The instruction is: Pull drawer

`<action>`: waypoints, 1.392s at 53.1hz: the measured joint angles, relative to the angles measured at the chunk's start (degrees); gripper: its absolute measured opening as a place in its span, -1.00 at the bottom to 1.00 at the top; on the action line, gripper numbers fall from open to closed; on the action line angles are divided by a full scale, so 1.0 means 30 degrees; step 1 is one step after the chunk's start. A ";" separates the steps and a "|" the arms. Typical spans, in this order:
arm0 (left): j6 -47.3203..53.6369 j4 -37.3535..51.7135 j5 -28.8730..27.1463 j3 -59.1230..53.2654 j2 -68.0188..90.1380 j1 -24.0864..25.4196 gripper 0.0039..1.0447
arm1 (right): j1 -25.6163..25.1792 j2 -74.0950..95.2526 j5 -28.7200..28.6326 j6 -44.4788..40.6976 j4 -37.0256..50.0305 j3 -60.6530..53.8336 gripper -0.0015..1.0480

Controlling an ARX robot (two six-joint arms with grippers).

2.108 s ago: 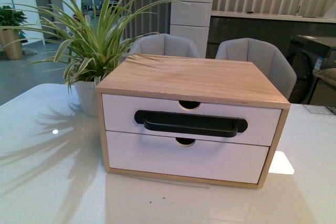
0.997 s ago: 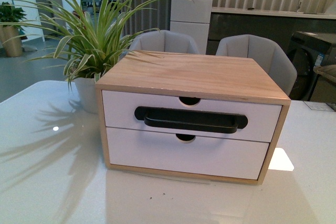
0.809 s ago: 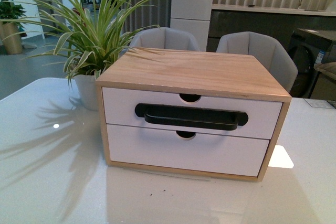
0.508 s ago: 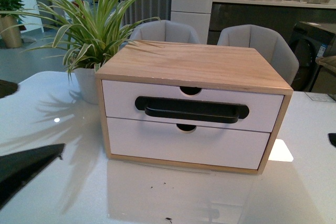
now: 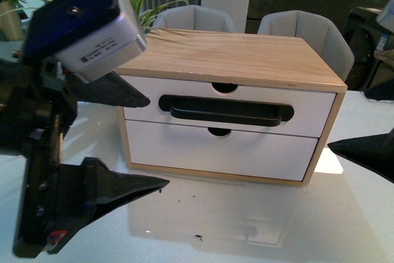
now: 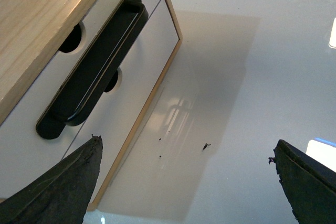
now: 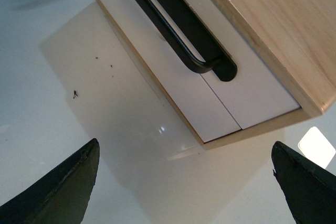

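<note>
Now both arms have come into the front view. The left gripper (image 5: 157, 141) looms near the left front corner of the box (image 5: 246, 60), jaws wide apart. The right gripper (image 7: 185, 145), likewise spread, hangs off its right side. The drawer (image 5: 308, 112) remains flush in the box on the table (image 5: 246, 232), handle (image 5: 225, 110) untouched.

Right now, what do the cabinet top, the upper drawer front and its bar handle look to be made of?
The cabinet top: light wood, matte, with visible grain. The drawer front: smooth white surface, probably painted or laminated board; no grain shows. The handle: black with a soft sheen, plastic or coated metal, cannot tell which.
</note>
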 joint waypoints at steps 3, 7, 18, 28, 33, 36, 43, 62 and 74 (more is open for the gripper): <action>0.0423 -0.0437 0.0000 0.0765 0.0714 -0.0131 0.87 | 0.0102 0.0656 -0.0073 -0.0466 -0.0080 0.0466 0.83; 0.0758 -0.0991 -0.0015 0.1698 0.1537 -0.0255 0.87 | 0.0240 0.1406 -0.0204 -0.0889 -0.0189 0.1027 0.83; 0.1435 -0.1960 -0.0219 0.3883 0.3497 -0.0488 0.87 | 0.0707 0.3089 -0.0896 -0.1829 -0.0758 0.2412 0.83; 0.1581 -0.2426 -0.0379 0.5632 0.5027 -0.0532 0.87 | 0.1093 0.4590 -0.1224 -0.2310 -0.1282 0.3942 0.83; 0.1588 -0.2812 -0.0379 0.6353 0.5574 -0.0539 0.87 | 0.1246 0.5311 -0.1326 -0.2361 -0.1457 0.4707 0.83; 0.1727 -0.3162 -0.0423 0.6812 0.5901 -0.0561 0.87 | 0.1348 0.5778 -0.1406 -0.2441 -0.1719 0.5202 0.83; 0.2106 -0.3657 -0.0670 0.7519 0.6550 -0.0576 0.87 | 0.1588 0.6550 -0.1559 -0.2608 -0.2055 0.5967 0.83; 0.2783 -0.4364 -0.0889 0.8320 0.7548 -0.0597 0.87 | 0.2076 0.8123 -0.1566 -0.2718 -0.2113 0.7155 0.83; 0.3140 -0.4539 -0.0984 0.8648 0.7803 -0.0889 0.87 | 0.2040 0.8357 -0.1574 -0.2696 -0.2084 0.7249 0.83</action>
